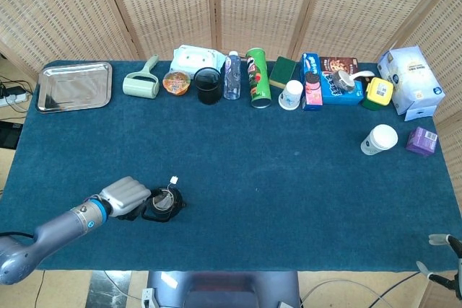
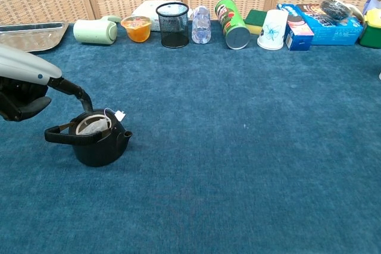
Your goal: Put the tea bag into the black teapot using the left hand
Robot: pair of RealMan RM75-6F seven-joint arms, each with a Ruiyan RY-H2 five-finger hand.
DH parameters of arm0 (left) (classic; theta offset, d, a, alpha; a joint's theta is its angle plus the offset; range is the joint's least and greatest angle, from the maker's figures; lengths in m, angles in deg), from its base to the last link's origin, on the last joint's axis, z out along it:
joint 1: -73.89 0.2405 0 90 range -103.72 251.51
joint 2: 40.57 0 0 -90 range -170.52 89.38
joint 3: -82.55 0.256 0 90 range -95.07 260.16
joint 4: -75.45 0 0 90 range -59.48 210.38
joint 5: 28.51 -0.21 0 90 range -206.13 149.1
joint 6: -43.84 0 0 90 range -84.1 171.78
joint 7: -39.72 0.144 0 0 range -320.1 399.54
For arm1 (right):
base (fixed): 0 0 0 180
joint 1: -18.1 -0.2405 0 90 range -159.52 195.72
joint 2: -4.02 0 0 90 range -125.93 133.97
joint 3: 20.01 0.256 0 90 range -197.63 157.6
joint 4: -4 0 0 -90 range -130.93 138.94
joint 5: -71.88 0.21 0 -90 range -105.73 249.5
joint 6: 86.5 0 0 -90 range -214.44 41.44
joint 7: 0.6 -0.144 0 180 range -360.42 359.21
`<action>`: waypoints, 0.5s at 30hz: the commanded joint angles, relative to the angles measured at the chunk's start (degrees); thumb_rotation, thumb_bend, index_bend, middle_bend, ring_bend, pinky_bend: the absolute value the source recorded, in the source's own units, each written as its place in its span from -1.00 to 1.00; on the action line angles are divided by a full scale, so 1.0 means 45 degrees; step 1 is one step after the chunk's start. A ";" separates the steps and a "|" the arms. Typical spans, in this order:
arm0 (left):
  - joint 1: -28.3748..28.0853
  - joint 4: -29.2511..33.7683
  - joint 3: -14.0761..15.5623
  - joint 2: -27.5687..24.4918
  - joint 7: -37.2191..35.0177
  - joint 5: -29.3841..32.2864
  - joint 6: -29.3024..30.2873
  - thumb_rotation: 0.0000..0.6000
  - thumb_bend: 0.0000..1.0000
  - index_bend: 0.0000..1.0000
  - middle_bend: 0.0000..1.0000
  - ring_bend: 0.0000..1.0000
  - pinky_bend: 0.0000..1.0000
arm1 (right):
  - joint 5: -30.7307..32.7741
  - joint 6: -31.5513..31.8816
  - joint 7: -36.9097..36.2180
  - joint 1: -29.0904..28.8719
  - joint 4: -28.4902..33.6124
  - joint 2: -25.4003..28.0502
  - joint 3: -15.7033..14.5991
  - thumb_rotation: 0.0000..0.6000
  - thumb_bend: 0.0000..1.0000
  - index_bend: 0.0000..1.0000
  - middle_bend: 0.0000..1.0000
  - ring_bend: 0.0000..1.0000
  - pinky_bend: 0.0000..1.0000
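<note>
The black teapot [image 1: 164,205] [image 2: 98,142] stands near the table's front left, handle folded toward the left. The tea bag [image 1: 165,199] [image 2: 91,126] lies inside its mouth. Its string runs over the rim to a white tag [image 1: 174,179] [image 2: 119,115] hanging outside. My left hand [image 1: 127,194] [image 2: 22,89] hovers just left of the pot and holds nothing. Its finger reaches out to the rim while the thumb stays underneath. Only two tips of my right hand [image 1: 442,239] show at the bottom right corner.
Along the back edge stand a metal tray [image 1: 74,86], lint roller [image 1: 141,83], mesh pen cup [image 1: 208,85], water bottle [image 1: 232,75], green chip can [image 1: 258,77] and snack boxes [image 1: 328,81]. A paper cup [image 1: 378,139] and purple box [image 1: 421,141] sit at the right.
</note>
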 commanded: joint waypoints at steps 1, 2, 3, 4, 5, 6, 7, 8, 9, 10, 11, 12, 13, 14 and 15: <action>-0.0437 -0.0075 0.0340 0.0189 0.0189 0.0464 -0.0173 1.00 1.00 -0.68 1.00 1.00 0.93 | 0.0005 -0.0009 -0.0015 -0.0003 -0.0011 -0.0006 0.0004 1.00 -0.56 -0.28 -0.21 -0.36 -0.40; -0.0538 -0.0085 0.0409 0.0245 0.0222 0.0573 -0.0163 1.00 1.00 -0.68 1.00 1.00 0.93 | 0.0015 -0.0014 -0.0025 0.0001 -0.0021 -0.0011 0.0005 1.00 -0.57 -0.28 -0.21 -0.36 -0.40; -0.0659 -0.0094 0.0498 0.0326 0.0269 0.0705 -0.0124 1.00 1.00 -0.68 1.00 1.00 0.93 | 0.0027 -0.0024 -0.0045 0.0004 -0.0035 -0.0019 0.0006 1.00 -0.56 -0.28 -0.21 -0.36 -0.40; -0.0753 -0.0101 0.0568 0.0389 0.0306 0.0800 -0.0108 1.00 1.00 -0.68 1.00 1.00 0.93 | 0.0035 -0.0035 -0.0058 0.0004 -0.0049 -0.0023 0.0008 1.00 -0.56 -0.28 -0.21 -0.36 -0.40; -0.0847 -0.0102 0.0633 0.0453 0.0334 0.0892 -0.0097 1.00 1.00 -0.68 1.00 1.00 0.93 | 0.0042 -0.0046 -0.0067 0.0003 -0.0062 -0.0027 0.0009 1.00 -0.56 -0.28 -0.21 -0.36 -0.39; -0.0967 -0.0104 0.0711 0.0537 0.0365 0.1009 -0.0072 1.00 1.00 -0.68 1.00 1.00 0.93 | 0.0046 -0.0055 -0.0076 0.0001 -0.0073 -0.0032 0.0010 1.00 -0.56 -0.28 -0.21 -0.36 -0.39; -0.1055 -0.0102 0.0773 0.0588 0.0396 0.1085 -0.0051 1.00 1.00 -0.68 1.00 1.00 0.93 | 0.0047 -0.0060 -0.0087 0.0000 -0.0080 -0.0035 0.0011 1.00 -0.57 -0.28 -0.21 -0.36 -0.39; -0.1146 -0.0102 0.0846 0.0631 0.0428 0.1172 -0.0037 1.00 1.00 -0.68 1.00 1.00 0.93 | 0.0048 -0.0063 -0.0098 0.0001 -0.0088 -0.0037 0.0011 1.00 -0.57 -0.28 -0.21 -0.36 -0.39; -0.1242 -0.0098 0.0925 0.0665 0.0468 0.1260 -0.0026 1.00 1.00 -0.68 1.00 1.00 0.93 | 0.0053 -0.0063 -0.0107 0.0005 -0.0098 -0.0038 0.0013 1.00 -0.56 -0.28 -0.21 -0.36 -0.39; -0.1374 -0.0105 0.1035 0.0711 0.0530 0.1379 -0.0005 1.00 1.00 -0.68 1.00 1.00 0.93 | 0.0068 -0.0065 -0.0127 0.0012 -0.0115 -0.0037 0.0018 1.00 -0.56 -0.28 -0.21 -0.36 -0.39; -0.1472 -0.0118 0.1122 0.0747 0.0573 0.1481 0.0015 1.00 1.00 -0.68 1.00 1.00 0.93 | 0.0078 -0.0066 -0.0140 0.0015 -0.0127 -0.0038 0.0023 1.00 -0.56 -0.28 -0.21 -0.36 -0.39; -0.1564 -0.0133 0.1211 0.0783 0.0613 0.1586 0.0044 1.00 1.00 -0.68 1.00 1.00 0.93 | 0.0088 -0.0067 -0.0150 0.0019 -0.0138 -0.0038 0.0028 1.00 -0.56 -0.28 -0.21 -0.36 -0.39; -0.1674 -0.0162 0.1322 0.0838 0.0659 0.1727 0.0105 1.00 1.00 -0.68 1.00 1.00 0.93 | 0.0094 -0.0075 -0.0163 0.0020 -0.0146 -0.0039 0.0030 1.00 -0.56 -0.28 -0.21 -0.36 -0.39; -0.1749 -0.0166 0.1396 0.0868 0.0687 0.1821 0.0161 1.00 1.00 -0.68 1.00 1.00 0.93 | 0.0094 -0.0082 -0.0169 0.0019 -0.0151 -0.0040 0.0030 1.00 -0.57 -0.28 -0.21 -0.36 -0.39; -0.1814 -0.0180 0.1468 0.0887 0.0711 0.1917 0.0234 1.00 1.00 -0.68 1.00 1.00 0.93 | 0.0091 -0.0090 -0.0173 0.0017 -0.0155 -0.0041 0.0026 1.00 -0.57 -0.28 -0.21 -0.36 -0.39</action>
